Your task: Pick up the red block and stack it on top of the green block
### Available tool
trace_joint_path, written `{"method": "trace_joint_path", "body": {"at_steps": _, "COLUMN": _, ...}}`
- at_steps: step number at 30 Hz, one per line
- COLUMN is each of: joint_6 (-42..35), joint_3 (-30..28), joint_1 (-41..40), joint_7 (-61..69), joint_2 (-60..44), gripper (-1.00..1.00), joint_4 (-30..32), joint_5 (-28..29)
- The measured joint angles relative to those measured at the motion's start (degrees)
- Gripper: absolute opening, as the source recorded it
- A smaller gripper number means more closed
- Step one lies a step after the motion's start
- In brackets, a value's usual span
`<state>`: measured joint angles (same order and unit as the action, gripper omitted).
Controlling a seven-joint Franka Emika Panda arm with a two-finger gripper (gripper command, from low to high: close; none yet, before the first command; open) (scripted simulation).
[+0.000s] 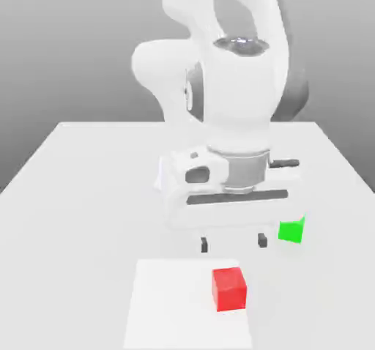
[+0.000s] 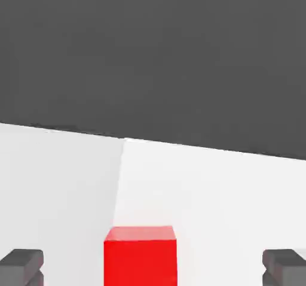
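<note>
The gripper (image 1: pixel 233 243) hung above the table (image 1: pixel 88 195) with its two dark fingertips (image 1: pixel 204 245) spread wide and nothing between them. In the hand view the fingertips (image 2: pixel 23 265) stood at the two far edges of the picture, and the red block (image 2: pixel 141 256) lay between their lines, nearer the one on that picture's left, touching neither.

In the exterior view the red block (image 1: pixel 229 288) sat on the table nearer the camera than the fingers, apart from them, on a paler square patch (image 1: pixel 168 304) of the surface. The green block (image 1: pixel 291 231) rested on the table just beside the fingertip on the exterior view's right, well apart from the red block. Behind and above rose the white arm (image 1: pixel 220 63).
</note>
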<state>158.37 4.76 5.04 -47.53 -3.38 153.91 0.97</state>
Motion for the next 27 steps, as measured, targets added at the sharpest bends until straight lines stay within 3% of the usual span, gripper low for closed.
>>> {"method": "trace_joint_path", "body": {"at_steps": 5, "joint_6": 8.46, "joint_3": -1.64, "joint_1": 1.20, "joint_7": -1.66, "joint_2": -10.39, "gripper": 0.00, "joint_4": -0.84, "joint_5": 2.22}}
{"method": "trace_joint_path", "body": {"at_steps": 6, "joint_6": 9.94, "joint_3": -2.04, "joint_1": 1.51, "joint_7": -1.93, "joint_2": -12.13, "gripper": -1.00, "joint_4": -1.09, "joint_5": 2.57}}
{"method": "trace_joint_path", "body": {"at_steps": 13, "joint_6": 10.18, "joint_3": -2.03, "joint_1": 1.50, "joint_7": -2.12, "joint_2": -12.40, "gripper": -1.00, "joint_4": -1.12, "joint_5": 2.80}}
{"method": "trace_joint_path", "body": {"at_steps": 19, "joint_6": 1.09, "joint_3": -0.62, "joint_1": 1.27, "joint_7": 0.32, "joint_2": -1.49, "gripper": -1.00, "joint_4": 0.66, "joint_5": -0.15}}
{"method": "trace_joint_path", "body": {"at_steps": 27, "joint_6": -3.37, "joint_3": 5.02, "joint_1": 15.89, "joint_7": 17.23, "joint_2": 11.04, "gripper": -1.00, "joint_4": 8.44, "joint_5": -9.25}}
